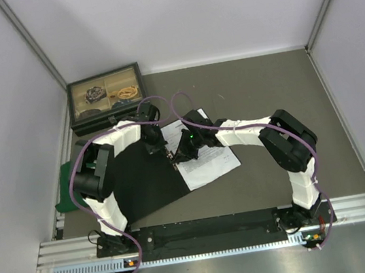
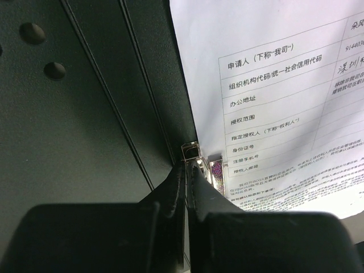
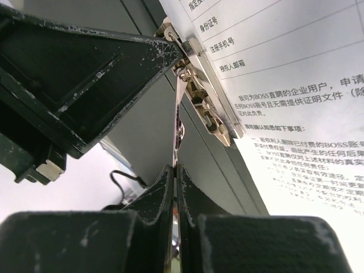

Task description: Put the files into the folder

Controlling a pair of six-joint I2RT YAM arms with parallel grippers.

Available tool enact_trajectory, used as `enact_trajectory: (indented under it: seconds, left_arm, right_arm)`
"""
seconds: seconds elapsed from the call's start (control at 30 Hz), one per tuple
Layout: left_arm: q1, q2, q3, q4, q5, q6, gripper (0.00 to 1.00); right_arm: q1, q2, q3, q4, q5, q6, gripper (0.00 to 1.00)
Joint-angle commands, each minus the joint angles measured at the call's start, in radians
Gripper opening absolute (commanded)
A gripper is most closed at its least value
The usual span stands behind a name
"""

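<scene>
The folder (image 1: 141, 180) lies open, black inside up, with a printed file sheet (image 1: 208, 163) on its right half. The sheet also shows in the left wrist view (image 2: 273, 96) and the right wrist view (image 3: 296, 85). The metal clip (image 3: 207, 94) runs along the sheet's left edge by the spine. Its thin lever (image 3: 177, 114) stands raised. My right gripper (image 3: 174, 168) is shut on that lever; it also shows in the top view (image 1: 177, 158). My left gripper (image 2: 186, 166) is shut, its tips touching the clip's end (image 2: 196, 152); it also shows in the top view (image 1: 162, 150).
A black glass-lidded box (image 1: 106, 96) with small items stands at the back left. A green cloth (image 1: 64, 192) lies at the left edge beside the left arm. Grey walls close in the table on three sides.
</scene>
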Motion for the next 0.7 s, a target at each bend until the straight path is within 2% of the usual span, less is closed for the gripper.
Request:
enact_trajectory:
  seconds: [0.0,0.2,0.67]
  left_arm:
    - [0.002,0.058,-0.010,-0.015,-0.079,0.077,0.00]
    - [0.002,0.056,-0.011,-0.028,-0.088,0.089,0.00]
    - [0.002,0.036,-0.037,-0.016,-0.085,0.057,0.00]
  right_arm:
    - [0.007,0.008,-0.009,-0.097,0.105,-0.134,0.00]
    - [-0.002,0.020,-0.033,-0.122,0.134,-0.174,0.00]
    - [-0.024,0.072,-0.156,0.010,0.131,-0.143,0.00]
